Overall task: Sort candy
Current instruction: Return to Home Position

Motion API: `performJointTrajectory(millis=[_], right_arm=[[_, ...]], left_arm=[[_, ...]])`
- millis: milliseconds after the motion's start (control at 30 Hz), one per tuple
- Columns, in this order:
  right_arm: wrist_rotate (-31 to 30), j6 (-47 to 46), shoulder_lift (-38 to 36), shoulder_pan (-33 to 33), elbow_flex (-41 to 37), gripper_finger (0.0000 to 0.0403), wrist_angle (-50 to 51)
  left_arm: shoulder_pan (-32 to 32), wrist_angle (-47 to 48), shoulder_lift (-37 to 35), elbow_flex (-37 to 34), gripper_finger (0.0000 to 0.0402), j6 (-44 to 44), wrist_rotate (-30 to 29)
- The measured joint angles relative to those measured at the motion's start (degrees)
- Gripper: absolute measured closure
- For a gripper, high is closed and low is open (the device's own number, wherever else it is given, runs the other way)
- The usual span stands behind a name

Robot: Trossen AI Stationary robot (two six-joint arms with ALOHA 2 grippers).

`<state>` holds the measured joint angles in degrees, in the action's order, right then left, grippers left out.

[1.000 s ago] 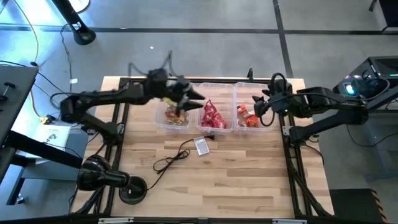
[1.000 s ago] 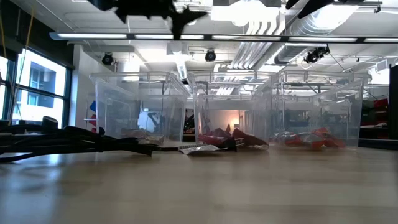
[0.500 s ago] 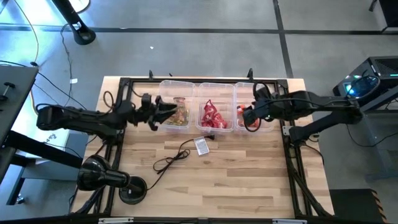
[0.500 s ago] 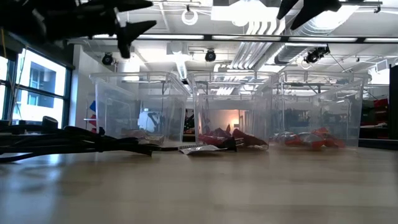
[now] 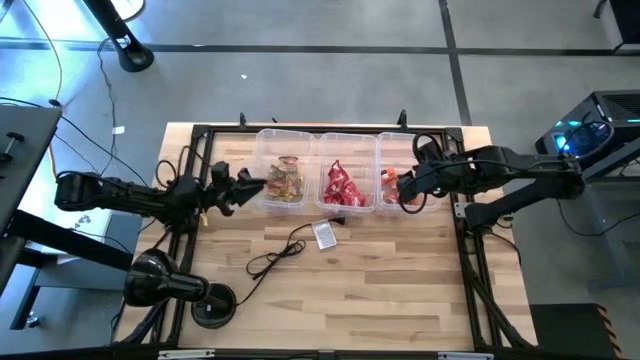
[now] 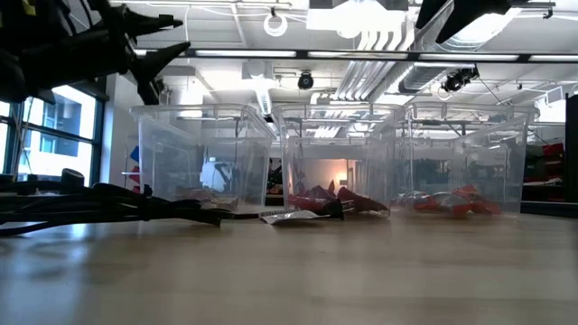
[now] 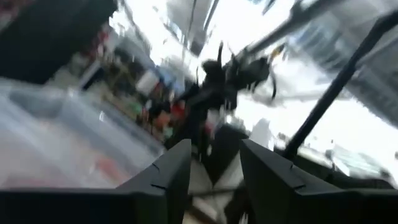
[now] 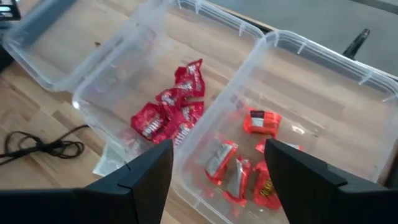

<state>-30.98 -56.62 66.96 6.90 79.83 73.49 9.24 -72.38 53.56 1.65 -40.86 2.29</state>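
Three clear bins stand in a row at the table's far side. The left bin (image 5: 268, 150) holds brown-gold candy (image 5: 286, 181), the middle bin (image 5: 346, 142) red candy (image 5: 340, 186), and the right bin (image 8: 348, 68) orange-red candy (image 8: 249, 155). My left gripper (image 5: 254, 185) hangs open and empty above the left bin's left wall; it also shows high up as the left gripper (image 6: 161, 41). My right gripper (image 5: 404, 190) hovers open and empty over the right bin. Its wrist view looks down past the right gripper (image 8: 217, 186) into the middle and right bins.
A small grey tag (image 5: 325, 234) with a black cable (image 5: 272, 258) lies on the wood in front of the middle bin. A dark lamp-like base (image 5: 158, 282) stands at the near left corner. The table's near half is bare wood.
My left arm has drawn back from above the left and middle bins toward the table's left edge and dropped a little, staying open. My right gripper has shifted a little toward the near edge over the right bin.
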Motion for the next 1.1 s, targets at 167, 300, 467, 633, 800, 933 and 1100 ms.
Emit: performJointTrajectory(millis=[167,300,467,633,800,933,1100], right_arm=[[0.22,-2.27,-0.82,0.74,-0.02,0.0155,3.35],[-0.05,-5.01,-2.07,2.42,-0.02,0.0155,3.60],[-3.27,-6.72,-2.65,5.80,-0.02,0.0155,4.43],[-4.69,-7.51,-3.87,8.46,-0.26,0.0195,6.92],[-6.12,-4.66,-11.88,10.15,-10.04,0.0340,-3.99],[-5.44,2.55,-22.06,9.91,-24.18,0.0385,-20.44],[-3.55,20.48,-34.36,8.10,-39.93,0.0398,-43.29]], left_arm=[[-0.73,12.13,-1.47,-1.08,0.0280,1.66,-1.46],[-0.64,11.99,-2.03,-1.07,0.0282,3.16,-3.49],[-0.64,12.43,-3.01,-1.05,0.0282,4.54,-3.60],[-0.64,12.49,-3.11,-1.05,0.0282,4.55,-3.63],[-0.64,12.63,-3.08,-1.05,0.0282,4.52,-3.61],[-0.64,12.62,-3.08,-1.05,0.0282,4.52,-3.61],[-0.64,12.64,-3.08,-1.05,0.0282,4.56,-3.60]])
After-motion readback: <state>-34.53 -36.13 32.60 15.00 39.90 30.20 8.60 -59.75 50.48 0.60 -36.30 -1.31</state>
